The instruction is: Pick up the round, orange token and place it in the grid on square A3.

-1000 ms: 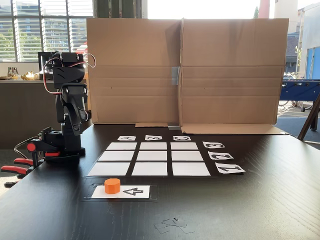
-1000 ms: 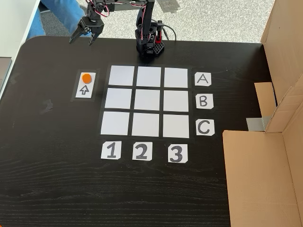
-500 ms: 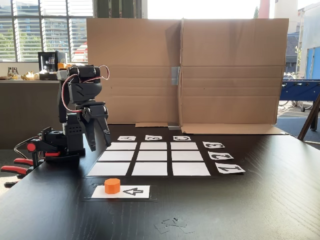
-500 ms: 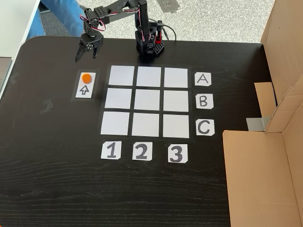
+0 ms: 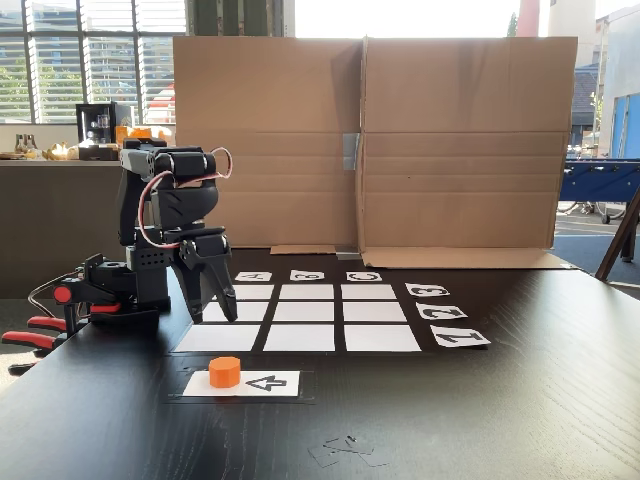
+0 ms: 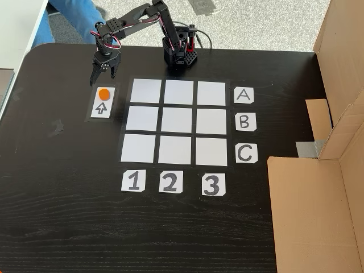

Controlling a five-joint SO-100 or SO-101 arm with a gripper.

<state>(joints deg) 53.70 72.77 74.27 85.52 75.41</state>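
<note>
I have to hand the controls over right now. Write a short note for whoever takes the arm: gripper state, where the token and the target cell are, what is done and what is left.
Gripper: open, empty, pointing down, hovering just short of the token, toward the arm's base.
Token: untouched, sitting on the arrow card, left of the grid in the view from above.
Square A3: empty; it is the cell in the row marked A, above the 3, nearest the A card.
Done: the approach only.
Left: lower over the token, close on it, lift, carry it across the grid's top row to A3, set it down and release.
</note>
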